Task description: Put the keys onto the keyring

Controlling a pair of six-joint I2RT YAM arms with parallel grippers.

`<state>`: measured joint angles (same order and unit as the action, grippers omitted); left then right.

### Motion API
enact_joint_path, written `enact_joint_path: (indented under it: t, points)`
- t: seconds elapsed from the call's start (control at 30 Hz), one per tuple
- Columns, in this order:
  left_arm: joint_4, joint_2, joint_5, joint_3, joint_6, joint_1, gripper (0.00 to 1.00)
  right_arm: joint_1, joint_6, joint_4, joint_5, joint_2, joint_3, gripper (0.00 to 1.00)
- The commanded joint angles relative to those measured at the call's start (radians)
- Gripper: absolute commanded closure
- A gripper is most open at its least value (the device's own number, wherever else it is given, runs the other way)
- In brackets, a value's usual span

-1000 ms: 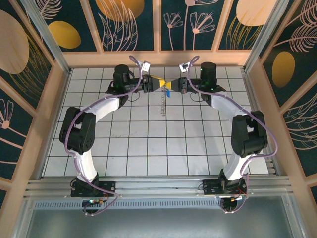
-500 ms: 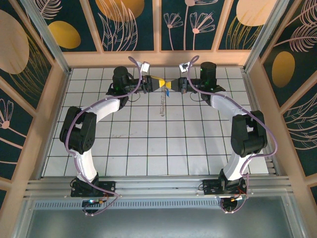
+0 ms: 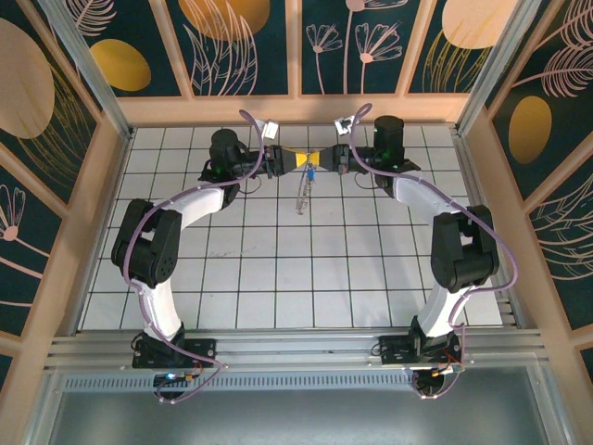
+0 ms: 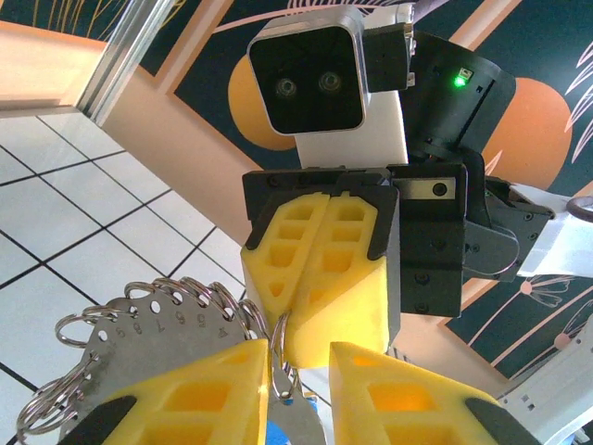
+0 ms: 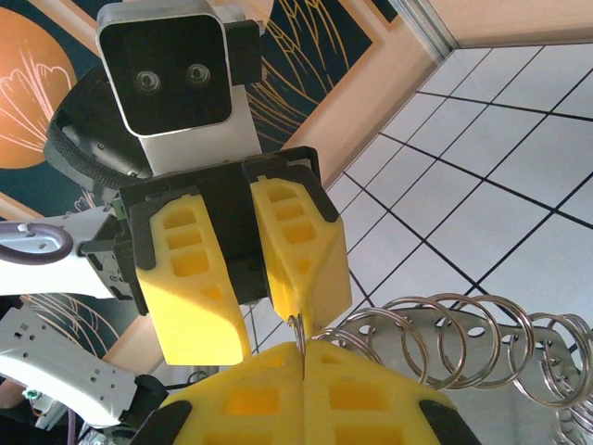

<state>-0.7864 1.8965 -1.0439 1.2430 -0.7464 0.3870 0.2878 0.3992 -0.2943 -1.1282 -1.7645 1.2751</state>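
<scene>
High over the far tiles my two grippers meet tip to tip. My right gripper (image 5: 304, 350) (image 3: 321, 159) is shut on a small split ring (image 5: 298, 326) of the keyring (image 5: 468, 345), a numbered metal plate strung with several rings that hangs below (image 3: 301, 197). My left gripper (image 4: 296, 357) (image 3: 298, 159) stands partly open. The same small ring (image 4: 276, 345) lies against its left fingertip's inner face. The key (image 4: 298, 425) hangs from that ring between the fingers, its blue head (image 3: 312, 172) at the bottom edge of the left wrist view.
White tiled floor (image 3: 278, 269) lies far below both grippers. The wooden back wall (image 3: 296, 109) runs close behind them. Side posts and patterned panels close in the left and right edges.
My left gripper's fingers have narrowed around the key's ring. The hanging keyring has swung from straight down to a slant, and the blue head has shifted slightly.
</scene>
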Motion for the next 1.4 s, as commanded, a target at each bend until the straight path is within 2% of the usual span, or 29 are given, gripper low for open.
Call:
enact_joint_path:
  t: [0.0,0.37,0.47,0.63,0.8,0.83,0.87,0.93,1.0,1.13,1.37]
  points:
    - [-0.078,0.003,-0.042,-0.004,-0.010,0.015,0.77,0.004,0.007,-0.049,-0.015,-0.011,0.049,1.00]
    - [-0.090,0.021,-0.027,0.013,-0.021,0.022,0.77,0.007,0.002,-0.046,-0.027,-0.012,0.049,1.00]
    - [-0.094,0.027,-0.031,0.019,-0.026,0.024,0.86,0.007,0.000,-0.044,-0.024,-0.012,0.046,1.00]
    - [-0.105,0.027,-0.029,0.017,-0.029,0.028,0.87,0.009,0.007,-0.052,-0.027,-0.018,0.050,1.00]
    - [-0.147,0.021,-0.013,0.006,-0.054,0.036,1.00,0.010,-0.002,-0.048,-0.030,-0.013,0.041,1.00]
    - [-0.157,0.019,-0.004,0.002,-0.061,0.038,1.00,0.008,-0.004,-0.047,-0.029,-0.008,0.035,1.00]
    - [-0.171,0.018,0.007,-0.005,-0.069,0.039,1.00,0.005,-0.007,-0.043,-0.021,0.003,0.029,0.98]
    - [-0.209,0.010,0.031,-0.022,-0.095,0.039,1.00,-0.008,-0.008,-0.051,0.009,0.035,-0.001,0.81]
    - [-0.255,0.002,0.047,-0.039,-0.127,0.039,1.00,-0.029,0.014,-0.088,0.042,0.079,-0.050,0.71]
    - [-0.293,-0.016,0.072,-0.062,-0.150,0.042,1.00,-0.063,0.061,-0.176,0.105,0.172,-0.167,0.68]
    - [-0.321,-0.039,0.082,-0.077,-0.171,0.052,1.00,-0.034,-0.002,-0.198,0.340,0.289,-0.352,0.65]
